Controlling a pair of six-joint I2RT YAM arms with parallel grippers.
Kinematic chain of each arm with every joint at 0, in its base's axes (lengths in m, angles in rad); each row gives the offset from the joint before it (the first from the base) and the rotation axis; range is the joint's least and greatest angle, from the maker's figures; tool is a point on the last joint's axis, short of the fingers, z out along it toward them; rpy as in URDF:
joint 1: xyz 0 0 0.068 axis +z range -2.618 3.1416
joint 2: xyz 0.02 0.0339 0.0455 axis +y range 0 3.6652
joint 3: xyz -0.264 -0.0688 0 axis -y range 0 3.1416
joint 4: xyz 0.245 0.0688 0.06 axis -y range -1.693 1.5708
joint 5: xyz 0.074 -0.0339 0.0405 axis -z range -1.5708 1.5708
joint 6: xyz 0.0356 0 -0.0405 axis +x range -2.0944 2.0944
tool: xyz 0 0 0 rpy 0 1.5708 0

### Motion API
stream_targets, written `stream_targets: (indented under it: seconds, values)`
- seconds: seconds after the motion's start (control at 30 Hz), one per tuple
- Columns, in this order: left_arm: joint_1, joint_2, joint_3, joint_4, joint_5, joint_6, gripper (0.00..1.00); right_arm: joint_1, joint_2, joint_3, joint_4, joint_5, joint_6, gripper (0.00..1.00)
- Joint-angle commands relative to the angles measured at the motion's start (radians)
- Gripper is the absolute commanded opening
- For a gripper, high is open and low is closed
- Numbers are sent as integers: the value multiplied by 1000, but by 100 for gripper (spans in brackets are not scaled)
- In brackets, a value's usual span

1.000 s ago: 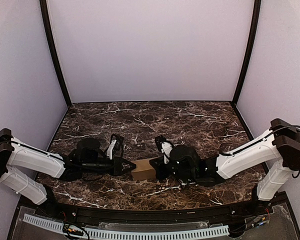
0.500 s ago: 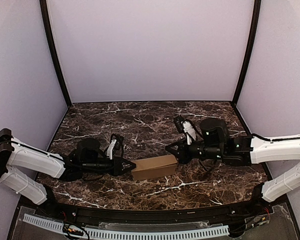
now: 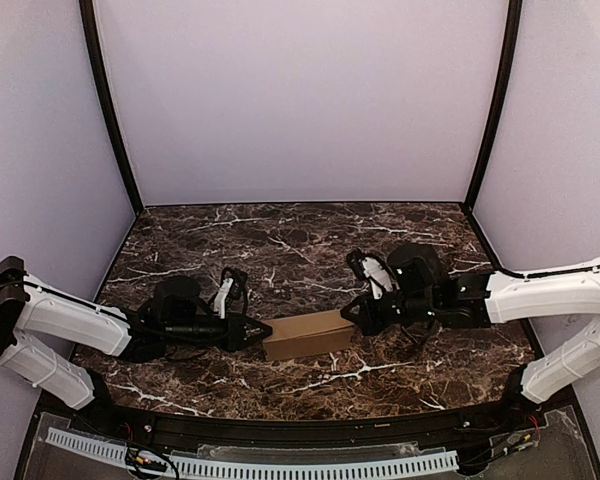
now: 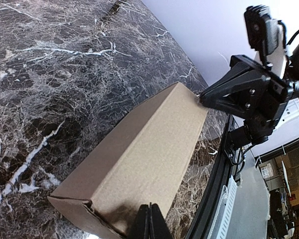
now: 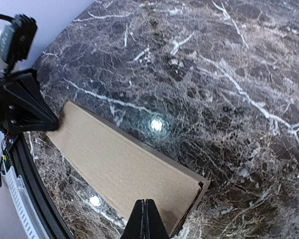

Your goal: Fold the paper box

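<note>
The paper box (image 3: 308, 335) is a narrow brown cardboard box lying closed on the marble table near the front centre. My left gripper (image 3: 263, 331) is shut, its tip against the box's left end. In the left wrist view the shut fingertips (image 4: 150, 213) rest over the near end of the box (image 4: 139, 154), holding nothing. My right gripper (image 3: 348, 312) is also shut and empty, its tip at the box's right end. The right wrist view shows its closed fingertips (image 5: 145, 211) just above the box (image 5: 119, 172) near the tucked end flap.
The dark marble table (image 3: 300, 245) is walled by plain lilac panels. A black rail and white ribbed strip (image 3: 280, 462) run along the near edge. Both arms reach inward low over the table from the sides.
The right arm swung off the box, out to the right, then came back in with its shut tip at the box's right end. The box turned slightly. The left arm stayed put.
</note>
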Motion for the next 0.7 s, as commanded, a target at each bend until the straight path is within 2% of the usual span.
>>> stream_targets:
  seconds: [0.0, 0.17, 0.3, 0.5, 0.67]
  values:
    - [1, 51, -41, -199, -18, 17, 1, -8, 67, -58, 42, -10, 25, 0]
    - [0, 53, -45, -194, -21, 15, 0, -6, 103, -154, 74, 13, 72, 0]
    - [1, 57, -36, -201, -17, 18, 0, -6, 71, -200, 90, 15, 99, 0]
    - [0, 47, -6, -224, -2, 30, 0, -6, 22, -145, 56, 26, 79, 0]
    - [0, -4, 84, -334, 13, 73, 0, 4, -50, -116, 82, 7, 58, 0]
